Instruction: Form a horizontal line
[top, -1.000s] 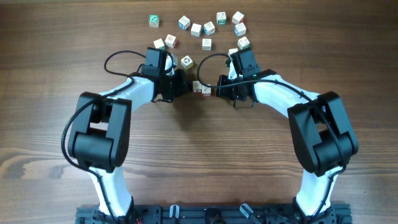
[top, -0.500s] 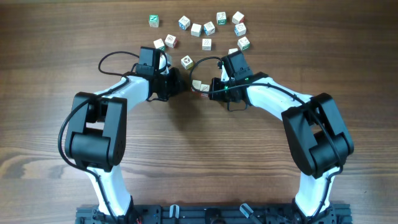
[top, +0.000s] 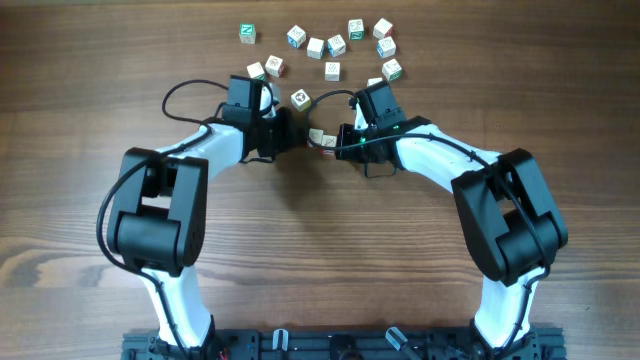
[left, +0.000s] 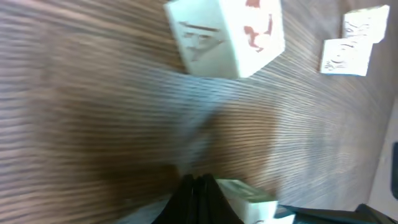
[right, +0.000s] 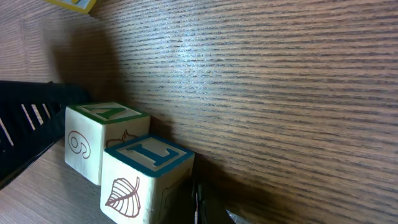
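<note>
The step in hand looks like squaring up the short row from both ends. To do it well, each pincer should push low and slowly along the row's own axis, with its tips level on the tabletop (top: 320, 250). An off-centre shove would likely spin a cube out of line.

The left pincer (top: 287, 132) sits just beside the left end of the horizontal line (top: 322, 138). In its wrist view the dark tips meet in one wedge, pressed together and pinching nothing, with a green-edged cube (left: 245, 191) right beside them.

The right pincer (top: 340, 141) is at the line's right end, touching it or nearly so. Its wrist view shows only a dark sliver of finger, but it is pressed together. That view also shows a green-topped cube (right: 102, 140) and a blue-topped cube (right: 146, 177) touching side by side.

From above, two cubes of the line are plain to see. A third may be hidden by the right pincer.

A loose cube (top: 299, 98) lies near the line, on its far side from the robot's base. The scattered cubes (top: 335, 45) lie well beyond that.
</note>
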